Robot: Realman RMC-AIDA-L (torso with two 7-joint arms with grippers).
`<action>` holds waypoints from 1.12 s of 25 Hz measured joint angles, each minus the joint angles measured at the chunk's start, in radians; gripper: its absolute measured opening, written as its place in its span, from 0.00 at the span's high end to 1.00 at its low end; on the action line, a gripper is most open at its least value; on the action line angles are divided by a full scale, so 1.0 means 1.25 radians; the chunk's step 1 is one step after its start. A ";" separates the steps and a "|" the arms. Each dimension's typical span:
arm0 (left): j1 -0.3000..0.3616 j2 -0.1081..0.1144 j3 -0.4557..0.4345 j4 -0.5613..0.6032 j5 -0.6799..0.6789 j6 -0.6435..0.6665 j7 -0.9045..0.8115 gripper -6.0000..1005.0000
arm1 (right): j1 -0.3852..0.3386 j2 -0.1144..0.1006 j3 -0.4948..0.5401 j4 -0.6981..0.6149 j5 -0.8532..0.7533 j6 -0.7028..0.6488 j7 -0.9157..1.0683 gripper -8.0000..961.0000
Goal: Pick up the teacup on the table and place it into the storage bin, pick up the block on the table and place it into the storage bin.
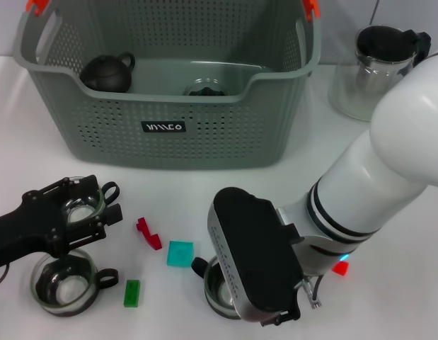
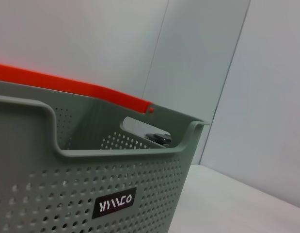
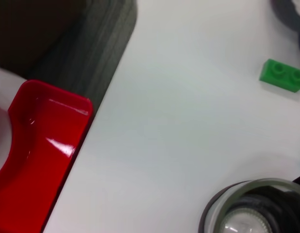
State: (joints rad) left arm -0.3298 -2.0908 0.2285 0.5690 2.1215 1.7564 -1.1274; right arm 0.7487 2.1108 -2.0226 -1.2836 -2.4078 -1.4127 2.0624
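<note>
Grey-green and perforated, one storage bin [image 1: 204, 134] stands at the back of the white table [image 1: 388, 297], holding one dark teapot [image 1: 107, 72] and one round dark-rimmed object [image 1: 204, 90], with one glass jug [image 1: 371, 71] to its right. Three glass teacups are out front: one [image 1: 81, 207] at the open left gripper [image 1: 88, 209], one [image 1: 63, 283] just below it, and one [image 1: 220, 287] under the right gripper [image 1: 268, 312], whose fingers cannot be made out. Four blocks lie between and beside them: red [image 1: 148, 232], teal [image 1: 180, 253], green [image 1: 132, 292], and red [image 1: 339, 268].
</note>
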 joint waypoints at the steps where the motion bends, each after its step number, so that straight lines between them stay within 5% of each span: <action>1: 0.000 0.000 0.000 0.000 0.000 0.000 0.000 0.21 | 0.001 0.000 0.001 0.002 0.001 0.001 0.003 0.45; 6: -0.002 0.000 0.000 0.000 0.000 0.000 0.000 0.21 | 0.003 0.000 0.001 0.007 0.003 0.002 0.007 0.68; 13: -0.001 0.000 0.000 0.000 0.000 0.000 0.001 0.21 | 0.003 -0.003 0.043 -0.001 0.051 -0.018 -0.003 0.81; 20: 0.000 0.000 0.000 0.000 0.000 0.000 0.001 0.21 | 0.002 -0.008 0.290 -0.050 0.155 -0.193 -0.014 0.94; 28: -0.005 0.000 0.000 0.000 0.000 0.000 0.000 0.21 | -0.019 -0.009 0.619 -0.078 0.344 -0.276 -0.039 0.94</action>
State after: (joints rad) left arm -0.3361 -2.0907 0.2286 0.5691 2.1211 1.7564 -1.1276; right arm 0.7248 2.0991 -1.2487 -1.3812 -1.9773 -1.7575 2.0142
